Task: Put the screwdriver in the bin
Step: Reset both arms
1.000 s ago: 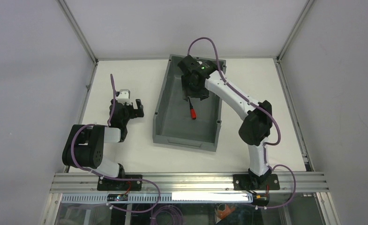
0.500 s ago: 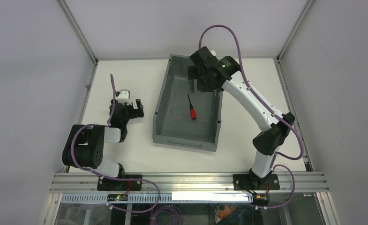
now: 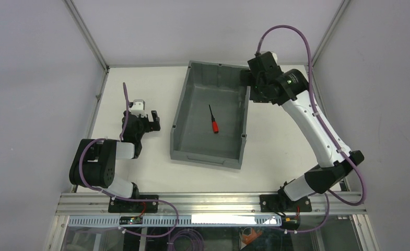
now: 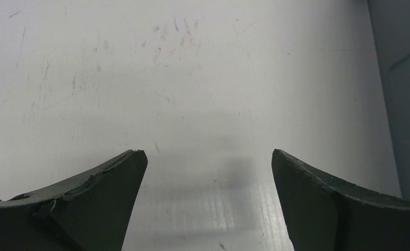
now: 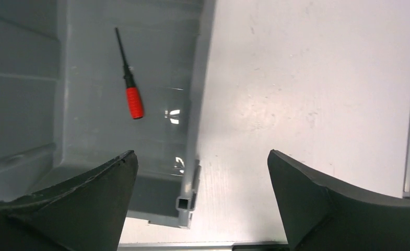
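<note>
White table; red-handled, black-shafted screwdriver

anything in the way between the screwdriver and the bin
Nothing visible. The screwdriver already lies loose on the floor of the bin, with nothing on or around it. The right gripper is open and empty above the bin's right wall.

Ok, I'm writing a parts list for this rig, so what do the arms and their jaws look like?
The left arm and right arm match: white link shells, black joint housings, black base plates on an aluminium rail. A purple cable loops along each. A green light glows by the right wrist. The jaws are dark, curved, tapering blades.
</note>
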`<state>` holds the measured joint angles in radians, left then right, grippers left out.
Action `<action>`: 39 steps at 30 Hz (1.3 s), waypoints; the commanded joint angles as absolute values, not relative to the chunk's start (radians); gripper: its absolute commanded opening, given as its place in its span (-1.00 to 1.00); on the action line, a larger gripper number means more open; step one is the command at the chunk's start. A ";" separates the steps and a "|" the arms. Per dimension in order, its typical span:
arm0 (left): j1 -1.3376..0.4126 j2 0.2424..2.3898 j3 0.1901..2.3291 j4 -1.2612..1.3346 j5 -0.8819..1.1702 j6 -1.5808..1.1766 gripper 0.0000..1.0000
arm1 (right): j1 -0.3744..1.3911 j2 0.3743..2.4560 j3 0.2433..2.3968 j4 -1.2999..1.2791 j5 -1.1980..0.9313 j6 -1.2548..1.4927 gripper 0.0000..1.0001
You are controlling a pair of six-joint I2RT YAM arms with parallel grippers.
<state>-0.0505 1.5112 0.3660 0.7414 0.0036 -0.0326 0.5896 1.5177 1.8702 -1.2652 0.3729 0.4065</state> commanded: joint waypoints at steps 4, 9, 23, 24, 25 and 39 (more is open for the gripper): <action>-0.045 1.506 0.383 0.801 0.021 -0.009 0.98 | 0.492 1.372 1.702 -1.148 0.400 0.336 0.99; -0.045 1.506 0.383 0.801 0.021 -0.009 0.98 | 0.436 1.288 1.547 -1.078 0.403 0.326 0.99; -0.045 1.506 0.384 0.801 0.020 -0.009 0.98 | 0.349 1.099 1.153 -0.899 0.404 0.366 0.99; -0.045 1.506 0.384 0.801 0.020 -0.009 0.98 | 0.346 1.086 1.130 -0.884 0.398 0.369 0.99; -0.045 1.506 0.383 0.801 0.020 -0.009 0.98 | 0.344 1.069 1.108 -0.870 0.391 0.374 0.99; -0.046 1.506 0.383 0.802 0.020 -0.009 0.98 | 0.338 0.960 0.826 -0.696 0.346 0.453 0.99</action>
